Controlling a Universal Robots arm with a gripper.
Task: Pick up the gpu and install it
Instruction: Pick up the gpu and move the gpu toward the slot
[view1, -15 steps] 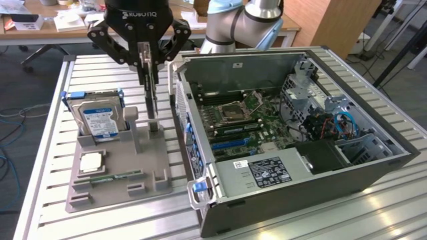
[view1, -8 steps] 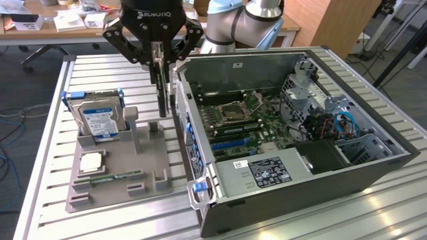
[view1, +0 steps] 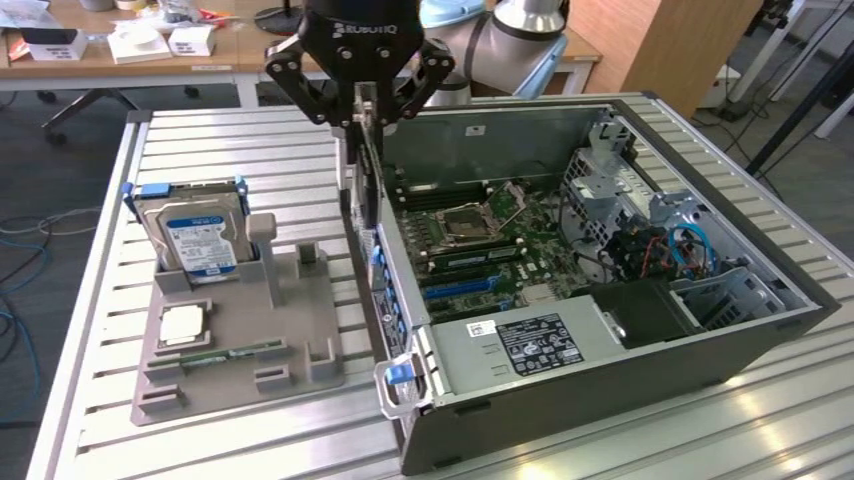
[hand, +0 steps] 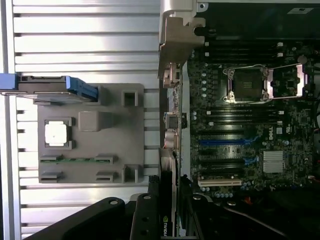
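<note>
My gripper (view1: 360, 112) hangs above the left wall of the open computer case (view1: 747, 340), shut on the gpu (view1: 352, 180). The gpu is a thin dark card held upright and seen edge-on, reaching down along the case wall. In the wrist view the gpu (hand: 169, 150) runs as a narrow strip from between my gripper (hand: 169, 222) to its silvery bracket (hand: 176, 40), right at the border between the table and the motherboard (hand: 250, 125). The card's lower end sits over the case's edge, beside the blue expansion slots (hand: 225, 141).
A grey holder (view1: 254, 330) on the slatted metal table (view1: 200, 150) carries a hard drive (view1: 198, 235), a processor chip (view1: 182, 325) and a green memory stick (view1: 214, 355). Inside the case lie a power supply (view1: 534, 340), a drive cage and cables (view1: 667, 250).
</note>
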